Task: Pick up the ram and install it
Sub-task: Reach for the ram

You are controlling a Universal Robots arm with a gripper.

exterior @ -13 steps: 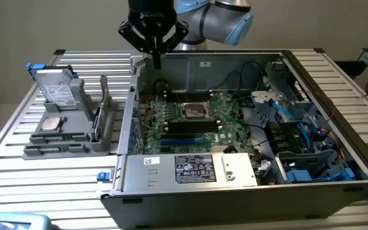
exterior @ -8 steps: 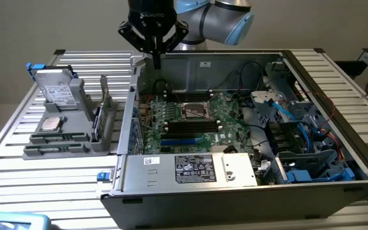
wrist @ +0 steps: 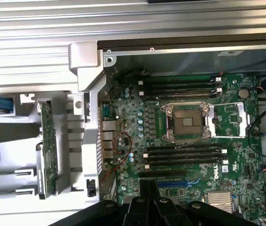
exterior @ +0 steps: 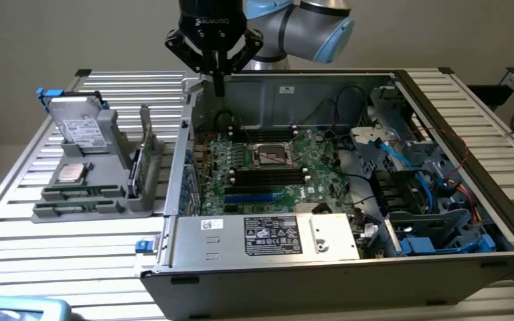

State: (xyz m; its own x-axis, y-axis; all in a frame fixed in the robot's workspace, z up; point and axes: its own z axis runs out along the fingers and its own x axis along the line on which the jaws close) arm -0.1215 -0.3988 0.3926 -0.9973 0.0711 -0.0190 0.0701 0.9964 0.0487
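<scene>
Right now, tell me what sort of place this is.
Probably a robotics lab bench for computer assembly: an open PC case showing its motherboard sits on a slatted metal table, a grey parts rack stands beside it, and a robot arm hangs above.

place: robotics lab | slatted aluminium bench (exterior: 61, 249) | open computer case (exterior: 284, 284) | grey parts fixture (exterior: 78, 211)

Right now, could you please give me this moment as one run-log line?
gripper shut, holding nothing | above open computer case, far corner at the exterior view's left | motherboard memory slots empty
</scene>
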